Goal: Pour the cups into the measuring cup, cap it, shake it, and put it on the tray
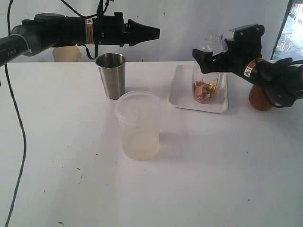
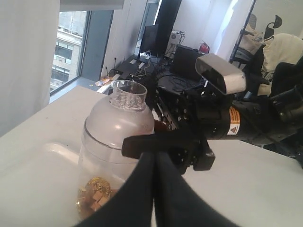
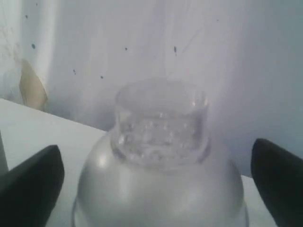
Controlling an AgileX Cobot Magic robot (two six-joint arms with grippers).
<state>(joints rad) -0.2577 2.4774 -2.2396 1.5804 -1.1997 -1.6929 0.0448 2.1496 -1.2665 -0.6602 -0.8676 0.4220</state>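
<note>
The measuring cup (image 1: 207, 85) stands upright on the white tray (image 1: 182, 97), holding gold and brown pieces, with a frosted domed cap (image 3: 161, 189) on top. My right gripper (image 1: 208, 60) is open, a finger on either side of the cap and apart from it. My left gripper (image 1: 156, 33) is shut on nothing, held high just right of and above the steel tumbler (image 1: 111, 75). It points at the measuring cup (image 2: 109, 137). The wooden cup (image 1: 260, 100) sits on the table behind my right arm, partly hidden.
A wide frosted plastic container (image 1: 138, 125) stands in front of the tumbler, left of the tray. A beige object (image 1: 66, 53) sits at the table's back edge under my left arm. A black cable (image 1: 19, 142) hangs down the left side.
</note>
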